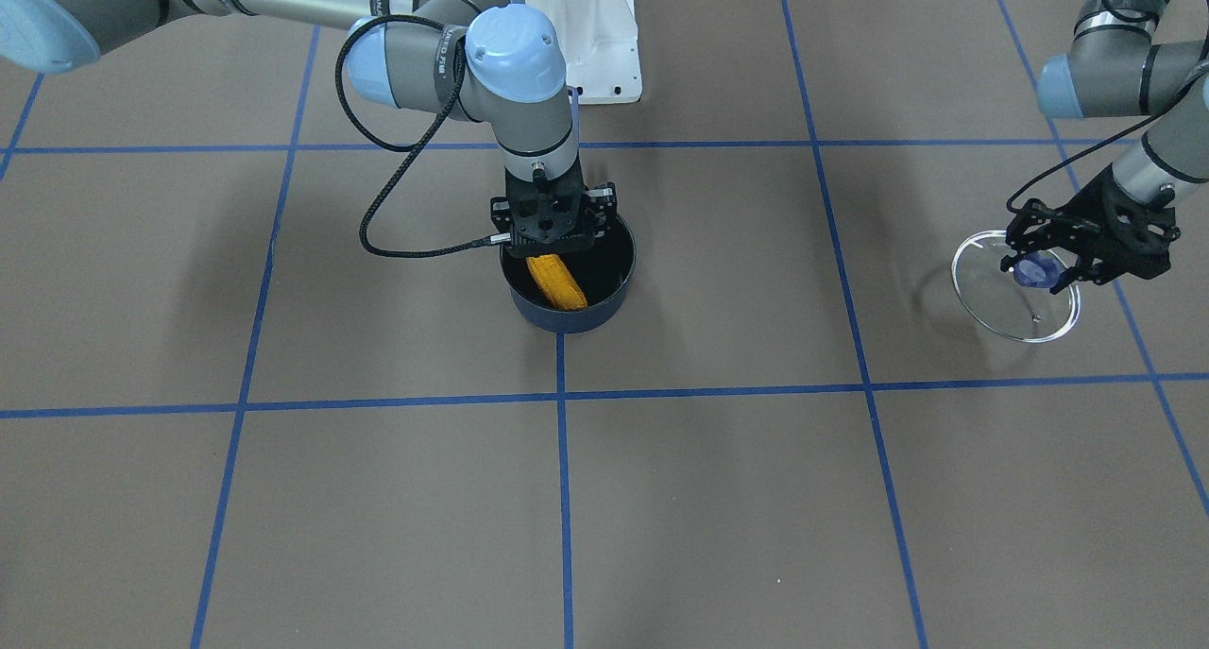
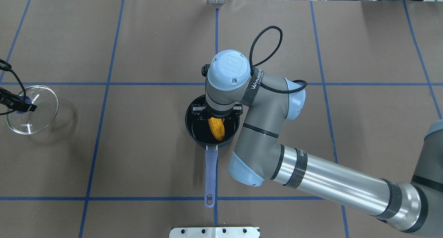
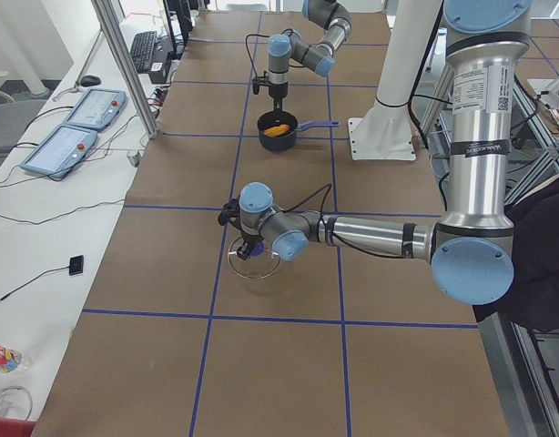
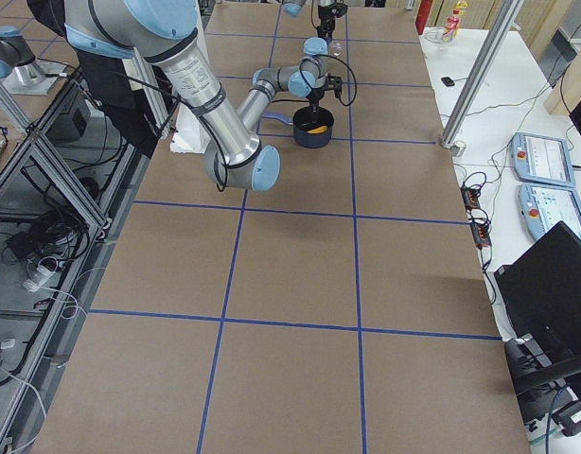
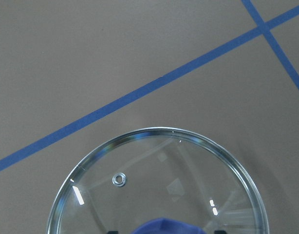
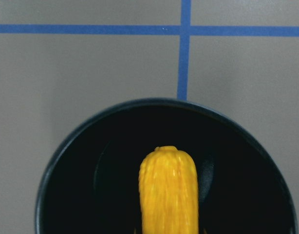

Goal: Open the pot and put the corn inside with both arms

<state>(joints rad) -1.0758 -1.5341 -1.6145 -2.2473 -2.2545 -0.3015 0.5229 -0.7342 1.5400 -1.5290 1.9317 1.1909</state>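
Hovering over the pot [image 1: 567, 320] with the corn [image 1: 557, 283] slanting inside it directly below, the right end effector [image 1: 553, 243], its grip impossible to tell, could drag the corn out if raised unreleased, while the left end effector [image 1: 1044, 269] clenches the glass lid [image 1: 1011, 314].

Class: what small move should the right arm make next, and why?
Probably make sure the right claw is open, then lift it away: whether it still grips the corn slanting down inside the pot is impossible to tell, and the lid is held aside by the left claw.
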